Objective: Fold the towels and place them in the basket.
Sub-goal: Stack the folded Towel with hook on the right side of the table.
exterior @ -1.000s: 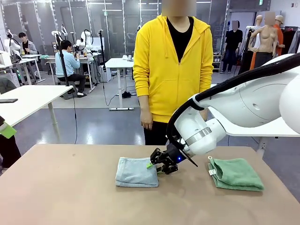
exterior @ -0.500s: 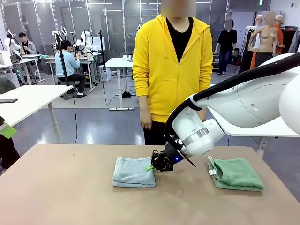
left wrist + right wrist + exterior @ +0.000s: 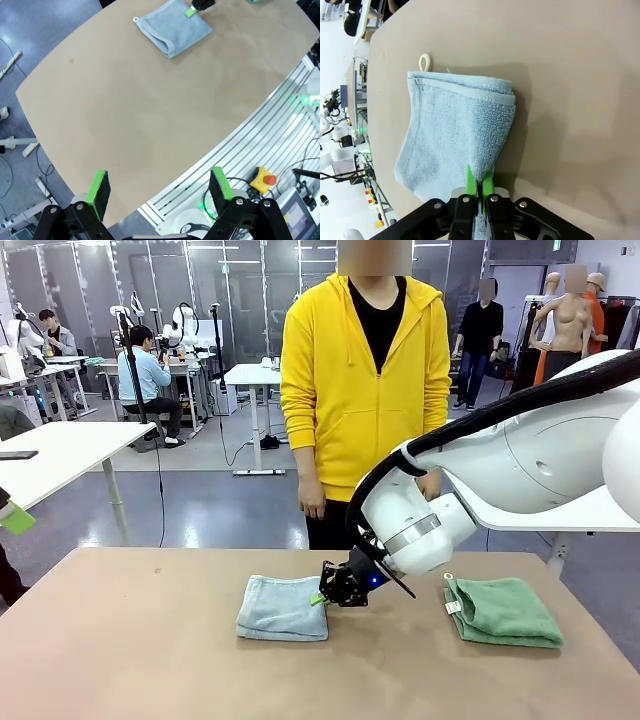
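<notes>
Two towels lie on the tan table (image 3: 150, 640): the folded pale blue towel (image 3: 283, 607) has its right edge pinched between the closed green pads of the right gripper (image 3: 322, 596), and the rest of the cloth spreads flat leftward away from those fingers. The mint green towel (image 3: 503, 612) sits folded well off to the gripper's other side, beyond the white arm. The left gripper (image 3: 160, 187) hangs high over the near table edge with its pads wide apart, holding nothing, the blue towel far ahead of it.
</notes>
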`<state>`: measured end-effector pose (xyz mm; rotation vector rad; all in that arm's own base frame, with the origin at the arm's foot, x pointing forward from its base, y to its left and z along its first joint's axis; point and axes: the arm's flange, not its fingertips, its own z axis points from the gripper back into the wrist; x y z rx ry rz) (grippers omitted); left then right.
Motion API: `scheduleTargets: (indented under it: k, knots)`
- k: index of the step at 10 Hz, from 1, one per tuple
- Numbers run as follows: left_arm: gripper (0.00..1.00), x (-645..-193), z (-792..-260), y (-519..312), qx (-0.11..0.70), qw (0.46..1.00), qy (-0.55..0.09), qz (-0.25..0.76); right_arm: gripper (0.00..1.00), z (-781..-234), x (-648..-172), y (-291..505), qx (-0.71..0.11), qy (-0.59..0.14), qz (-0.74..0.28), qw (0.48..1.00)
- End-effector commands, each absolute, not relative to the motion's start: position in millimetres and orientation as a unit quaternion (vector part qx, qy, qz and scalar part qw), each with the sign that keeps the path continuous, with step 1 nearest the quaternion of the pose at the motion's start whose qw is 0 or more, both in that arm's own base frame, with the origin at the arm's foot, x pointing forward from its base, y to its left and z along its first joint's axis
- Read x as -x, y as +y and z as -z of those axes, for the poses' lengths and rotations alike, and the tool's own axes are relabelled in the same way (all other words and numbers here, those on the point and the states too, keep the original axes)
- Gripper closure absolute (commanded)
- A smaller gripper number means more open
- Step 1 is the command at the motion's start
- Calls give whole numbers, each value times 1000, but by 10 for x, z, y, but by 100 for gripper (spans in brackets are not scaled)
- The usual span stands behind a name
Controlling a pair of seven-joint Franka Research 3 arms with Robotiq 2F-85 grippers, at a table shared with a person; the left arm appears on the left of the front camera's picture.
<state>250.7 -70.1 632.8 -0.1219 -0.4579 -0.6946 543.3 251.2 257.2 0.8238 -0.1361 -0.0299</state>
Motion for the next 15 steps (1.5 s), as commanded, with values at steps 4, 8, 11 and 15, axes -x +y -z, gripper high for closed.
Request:
scheduleTargets:
  k: [4,8,11,15]
  knots:
    - [0,-2512,-6334,-703,59,913,-222,337,100,-2555,-5458,2487,-399,-67,14,915]
    - [0,-2512,-6334,-703,59,913,-222,337,95,-3534,-5232,2243,-354,-124,-42,926]
    - [0,-2512,-6334,-703,59,913,-222,337,95,-3878,-5149,1962,-310,-130,-72,939]
    - [0,-2512,-6334,-703,59,913,-222,337,95,-4205,-5060,1212,-256,-166,-115,945]
